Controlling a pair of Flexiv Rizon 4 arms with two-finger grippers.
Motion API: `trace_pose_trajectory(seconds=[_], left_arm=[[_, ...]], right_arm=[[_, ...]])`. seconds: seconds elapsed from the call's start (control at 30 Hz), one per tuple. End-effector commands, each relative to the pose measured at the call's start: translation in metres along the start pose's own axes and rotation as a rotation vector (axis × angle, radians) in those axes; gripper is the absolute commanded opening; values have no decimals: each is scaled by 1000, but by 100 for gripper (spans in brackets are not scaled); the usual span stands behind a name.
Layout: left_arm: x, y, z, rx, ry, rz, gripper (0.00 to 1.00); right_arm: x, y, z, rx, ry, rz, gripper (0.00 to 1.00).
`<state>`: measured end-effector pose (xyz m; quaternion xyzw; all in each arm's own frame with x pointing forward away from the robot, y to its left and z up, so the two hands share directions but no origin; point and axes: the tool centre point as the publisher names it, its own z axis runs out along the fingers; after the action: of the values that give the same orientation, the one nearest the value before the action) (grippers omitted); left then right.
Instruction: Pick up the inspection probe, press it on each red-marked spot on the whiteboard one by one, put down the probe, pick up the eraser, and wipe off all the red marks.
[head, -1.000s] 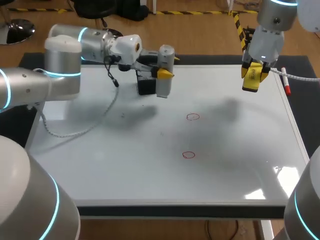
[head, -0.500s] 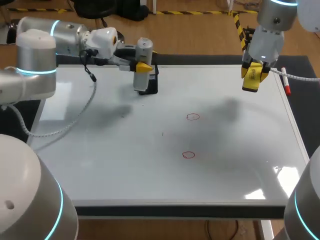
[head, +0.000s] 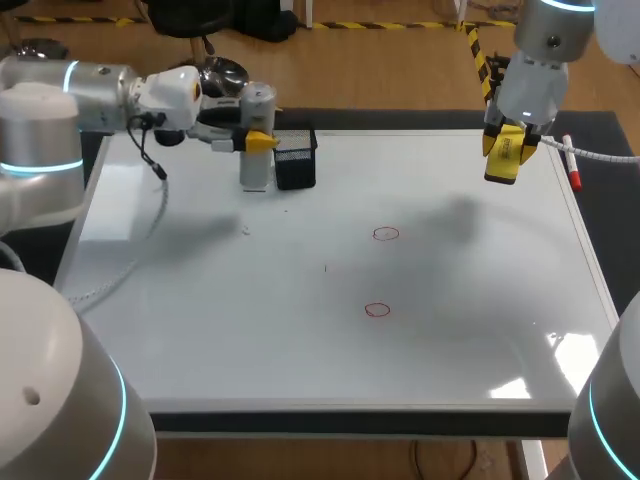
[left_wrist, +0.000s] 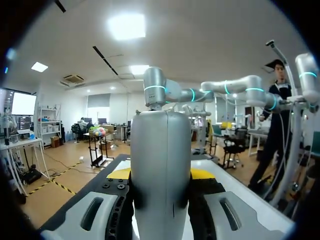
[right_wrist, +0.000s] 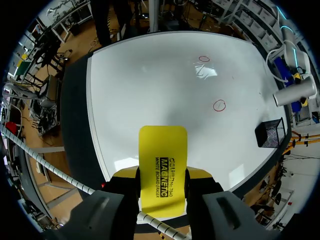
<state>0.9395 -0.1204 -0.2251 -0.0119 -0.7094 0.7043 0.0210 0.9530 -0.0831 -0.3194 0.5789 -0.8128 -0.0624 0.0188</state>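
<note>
probe (head: 256, 172) hangs upright beside the basket (head: 296, 160) at the whiteboard's (head: 200, 300) far left, pinched in the left gripper (head: 256, 142). right gripper (right_wrist: 162, 175) pinches the eraser (right_wrist: 163, 155) over the far right corner.

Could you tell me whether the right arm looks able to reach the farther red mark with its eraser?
Probably yes: the board between the eraser and that mark is bare, and the left gripper holds the probe away by the black basket.
</note>
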Motion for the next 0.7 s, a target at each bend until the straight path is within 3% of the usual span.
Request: trace_pose_trajectory(seconds=[0.03,0.7], left_arm=[[11,1,-14,9,-123,2,0],[8,0,-59,20,-274,17,0]], right_arm=[[1,0,-1,2,1,-2,0],[1,0,-1,2,1,-2,0]])
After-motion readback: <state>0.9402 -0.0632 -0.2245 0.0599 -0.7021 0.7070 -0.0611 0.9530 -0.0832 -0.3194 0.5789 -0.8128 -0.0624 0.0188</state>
